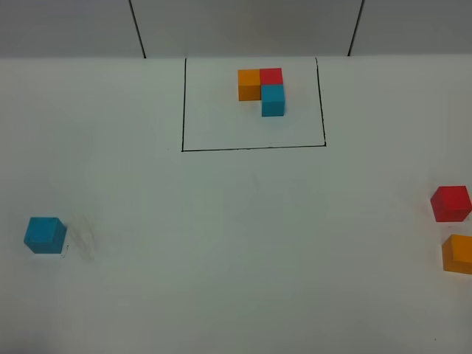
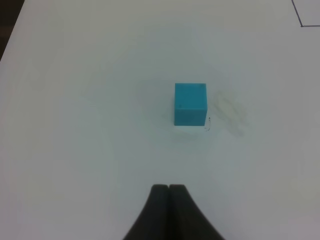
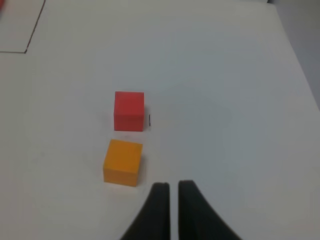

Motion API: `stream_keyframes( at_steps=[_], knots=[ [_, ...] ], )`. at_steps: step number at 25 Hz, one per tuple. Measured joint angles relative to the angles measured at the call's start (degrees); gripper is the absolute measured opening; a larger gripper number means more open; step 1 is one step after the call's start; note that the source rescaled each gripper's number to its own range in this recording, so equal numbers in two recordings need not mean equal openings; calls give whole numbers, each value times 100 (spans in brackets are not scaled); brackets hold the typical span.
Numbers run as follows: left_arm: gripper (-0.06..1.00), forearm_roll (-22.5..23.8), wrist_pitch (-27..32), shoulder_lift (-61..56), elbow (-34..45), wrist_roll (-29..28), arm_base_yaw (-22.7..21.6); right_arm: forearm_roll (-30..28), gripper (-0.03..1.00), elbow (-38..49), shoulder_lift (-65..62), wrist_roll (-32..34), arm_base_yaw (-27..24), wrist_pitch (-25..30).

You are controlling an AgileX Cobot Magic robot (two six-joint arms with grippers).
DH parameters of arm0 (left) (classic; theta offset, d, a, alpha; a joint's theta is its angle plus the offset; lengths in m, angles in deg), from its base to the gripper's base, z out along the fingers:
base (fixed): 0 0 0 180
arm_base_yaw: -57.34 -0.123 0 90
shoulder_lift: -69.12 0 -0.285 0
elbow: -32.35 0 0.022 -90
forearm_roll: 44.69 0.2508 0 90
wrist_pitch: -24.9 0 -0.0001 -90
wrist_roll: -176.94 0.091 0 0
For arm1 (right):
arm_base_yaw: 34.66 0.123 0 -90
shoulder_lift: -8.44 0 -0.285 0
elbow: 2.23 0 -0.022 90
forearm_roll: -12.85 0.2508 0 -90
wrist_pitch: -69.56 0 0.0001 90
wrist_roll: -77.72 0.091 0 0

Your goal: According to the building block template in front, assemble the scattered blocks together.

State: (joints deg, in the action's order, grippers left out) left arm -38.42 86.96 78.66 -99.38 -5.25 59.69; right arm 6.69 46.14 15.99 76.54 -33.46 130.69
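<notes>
exterior high: template (image 1: 262,89) far centre on tabletop (image 1: 236,243) inside black rectangle (image 1: 254,103), orange-red row running left-right, cyan pointing near; cyan block (image 1: 45,234) near left; red block (image 1: 450,203), orange block (image 1: 458,254) far right | left wrist: my left jaws (image 2: 169,189) closed, empty, short of cyan block (image 2: 190,104) | right wrist: my right jaws (image 3: 173,186) slightly parted, empty, beside orange block (image 3: 123,162), red block (image 3: 129,110) beyond

I observed a white table surface (image 1: 221,258) filling most of the exterior high view. I noted faint grey smudge marks (image 1: 85,240) on the surface at its left side; the left wrist view showed the same smudges (image 2: 231,115) more clearly. Behind the table's far edge I saw a grey wall (image 1: 243,26) crossed by two thin dark lines (image 1: 137,29), each slightly slanted.
</notes>
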Motion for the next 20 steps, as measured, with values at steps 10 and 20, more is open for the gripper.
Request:
stream_keyframes(
  at_steps=[10, 20],
  knots=[
    [0, 0, 0, 0, 0, 0, 0, 0, 0, 0, 0, 0, 0, 0],
    [0, 0, 0, 0, 0, 0, 0, 0, 0, 0, 0, 0, 0, 0]
  ],
)
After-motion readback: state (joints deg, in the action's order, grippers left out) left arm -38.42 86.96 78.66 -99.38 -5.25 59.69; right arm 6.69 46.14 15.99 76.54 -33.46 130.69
